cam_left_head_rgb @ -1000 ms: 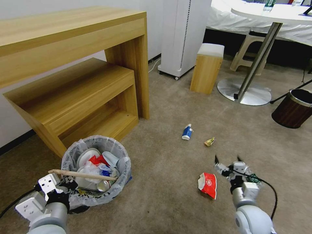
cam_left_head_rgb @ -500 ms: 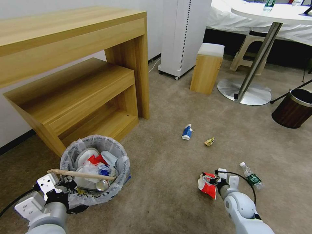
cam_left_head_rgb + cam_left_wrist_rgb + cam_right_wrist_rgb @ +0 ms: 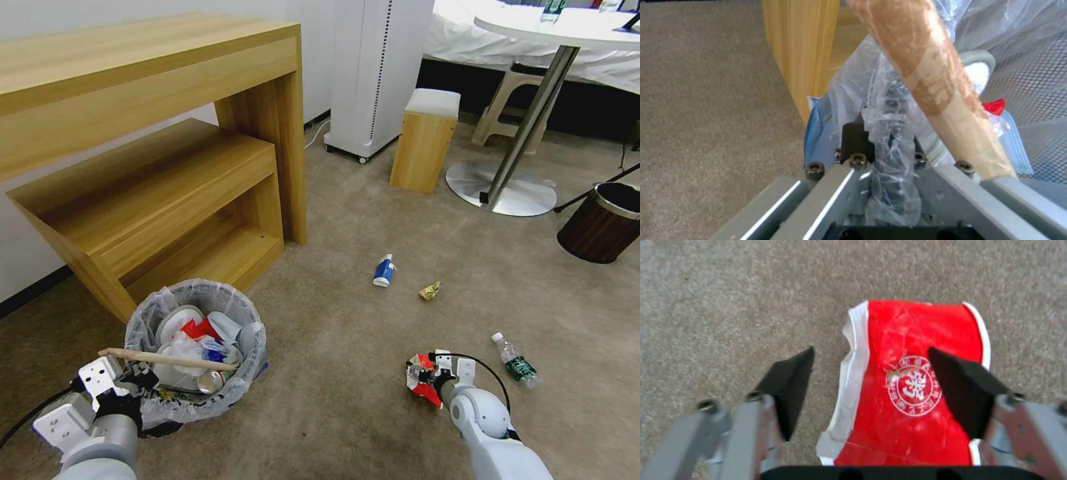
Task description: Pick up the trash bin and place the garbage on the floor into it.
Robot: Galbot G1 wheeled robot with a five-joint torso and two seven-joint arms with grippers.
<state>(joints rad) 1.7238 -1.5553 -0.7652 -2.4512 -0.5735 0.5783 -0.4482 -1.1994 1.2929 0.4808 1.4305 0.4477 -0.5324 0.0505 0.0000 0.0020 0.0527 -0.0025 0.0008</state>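
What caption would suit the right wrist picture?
Open right gripper poised over a flattened red paper cup on beige carpet.

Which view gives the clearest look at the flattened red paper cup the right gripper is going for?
The right wrist view: the red cup lies flat on the carpet between the open fingers of the right gripper, its printed seal readable. The head view shows the cup small, partly covered by that gripper.

— What's along the wall?
— A wooden desk with a lower bench under it, then a tall white unit on wheels.
— Farther back?
— A wooden stool, a round white table on a metal foot, and a brown bin.
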